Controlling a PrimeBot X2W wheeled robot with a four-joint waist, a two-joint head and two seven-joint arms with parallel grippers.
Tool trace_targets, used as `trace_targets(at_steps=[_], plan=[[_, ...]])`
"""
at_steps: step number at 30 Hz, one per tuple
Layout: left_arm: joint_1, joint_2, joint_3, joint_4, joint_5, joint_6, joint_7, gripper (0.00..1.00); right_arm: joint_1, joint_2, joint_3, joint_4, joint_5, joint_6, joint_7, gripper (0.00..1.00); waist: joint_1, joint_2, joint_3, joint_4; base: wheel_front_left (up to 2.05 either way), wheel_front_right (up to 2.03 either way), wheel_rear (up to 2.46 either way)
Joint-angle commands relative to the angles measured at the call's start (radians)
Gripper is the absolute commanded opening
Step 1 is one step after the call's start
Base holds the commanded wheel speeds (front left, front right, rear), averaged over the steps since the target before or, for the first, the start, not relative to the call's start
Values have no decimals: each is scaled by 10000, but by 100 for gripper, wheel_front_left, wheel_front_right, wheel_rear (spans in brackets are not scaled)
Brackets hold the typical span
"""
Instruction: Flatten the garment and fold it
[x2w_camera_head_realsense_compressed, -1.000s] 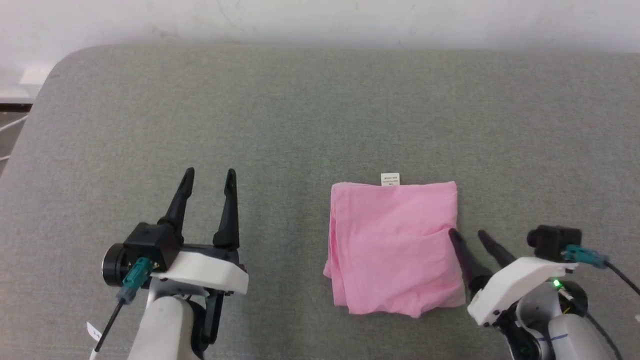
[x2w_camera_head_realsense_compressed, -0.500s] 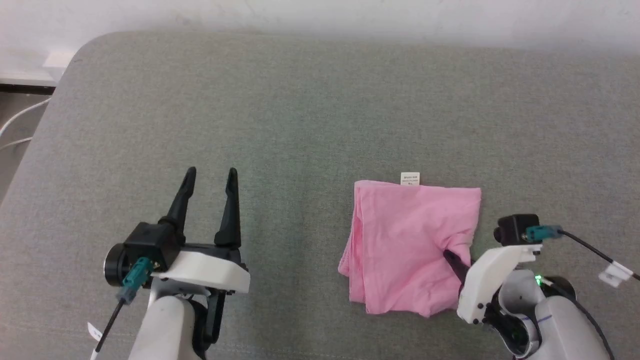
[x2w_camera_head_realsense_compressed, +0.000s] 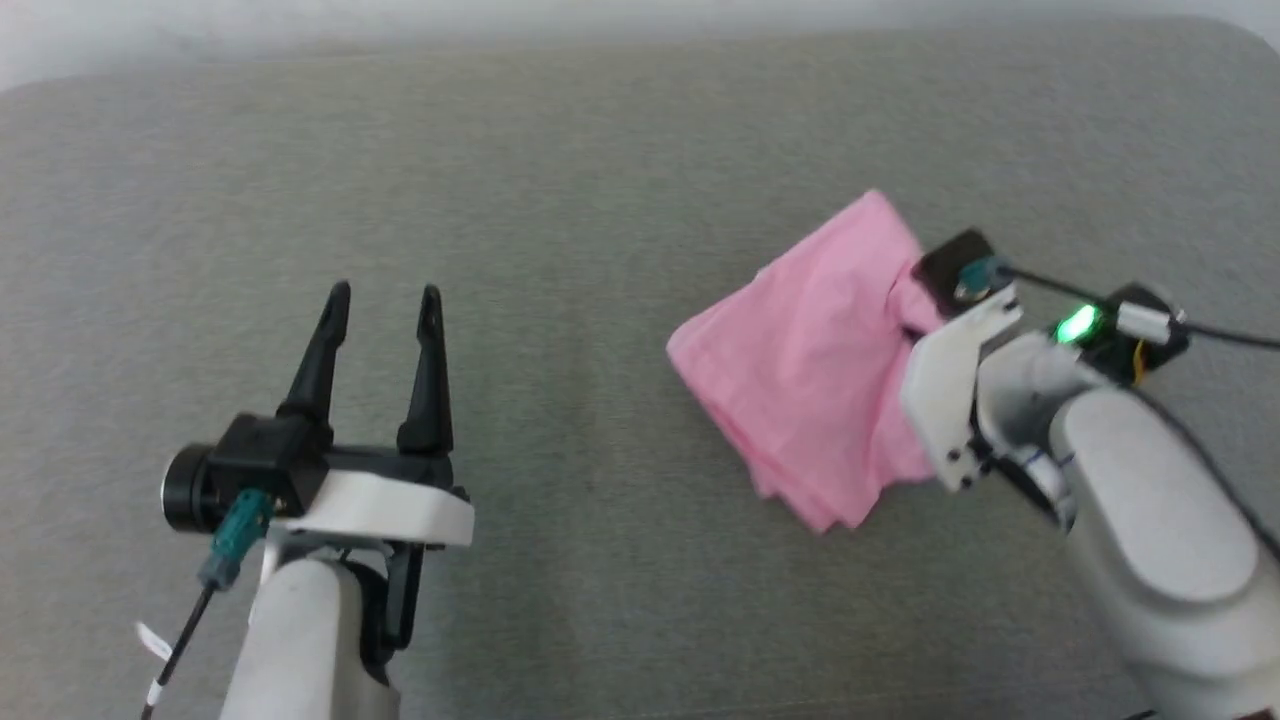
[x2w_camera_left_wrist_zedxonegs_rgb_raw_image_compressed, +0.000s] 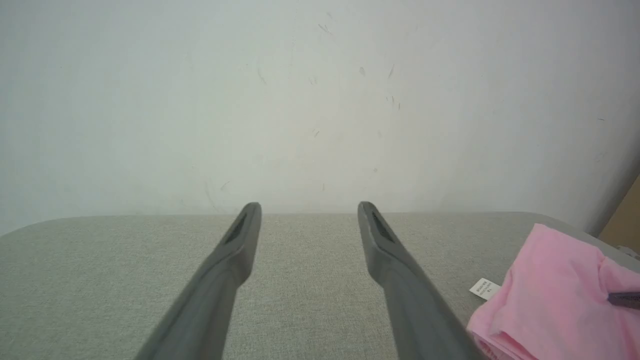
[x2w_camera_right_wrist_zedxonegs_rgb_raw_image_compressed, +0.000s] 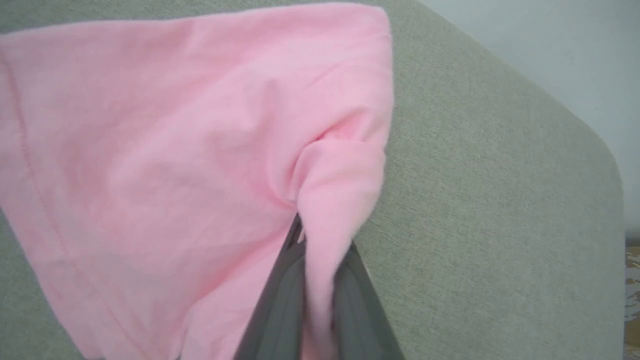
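The garment (x2w_camera_head_realsense_compressed: 800, 350), a folded light pink cloth, lies on the grey surface right of centre, with its right side drawn up into a bunch. My right gripper (x2w_camera_right_wrist_zedxonegs_rgb_raw_image_compressed: 320, 240) is shut on that bunched fold, and pink cloth is squeezed between its two dark fingers. In the head view the cloth hides those fingertips just left of the white wrist housing (x2w_camera_head_realsense_compressed: 950, 390). In the left wrist view the garment (x2w_camera_left_wrist_zedxonegs_rgb_raw_image_compressed: 550, 295) shows at the lower right with its small white label (x2w_camera_left_wrist_zedxonegs_rgb_raw_image_compressed: 484, 288). My left gripper (x2w_camera_head_realsense_compressed: 384, 295) stands open at the lower left, well apart from the cloth and holding nothing.
A grey fabric surface (x2w_camera_head_realsense_compressed: 600, 180) spreads under everything. Its rounded far corner (x2w_camera_right_wrist_zedxonegs_rgb_raw_image_compressed: 595, 145) lies just beyond the garment. A pale wall (x2w_camera_left_wrist_zedxonegs_rgb_raw_image_compressed: 320, 100) rises behind it. A tan object (x2w_camera_left_wrist_zedxonegs_rgb_raw_image_compressed: 625, 220) shows past the right edge.
My right gripper has shut on the garment's right edge and pulled it up and away, so the cloth now sits skewed. The head camera has shifted. The left gripper stays open.
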Motion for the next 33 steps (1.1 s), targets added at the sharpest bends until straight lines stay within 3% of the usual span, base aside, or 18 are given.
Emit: trace_targets(at_steps=[1,6,14,23,33], plan=[[-205,25,1,-56,89,-84,-47,100,-230,-121,39,101,-40,-19,-26,0,-1,0,924,-1275,0,0,0],[-697,172,-94,-147,343,-227,-47,100,-1178,-600,-254,961,-160,-19,-454,0,-1,0,1620,-2288,0,0,0],[-1198,630,-131,-293,655,-316,-47,100,-2045,-766,-2236,2555,-937,-19,-1692,0,-1,0,2562,-3071,0,0,0],[-1448,1112,-55,-482,793,-310,-47,100,-2879,-1051,-4385,3849,-2689,-19,-2948,0,-1,0,3470,-2789,0,0,0],[-1377,1293,-3,-676,708,-214,-19,100,-3125,-854,-7234,4070,-4813,-19,-3516,0,-1,0,3633,-2178,0,0,0]])
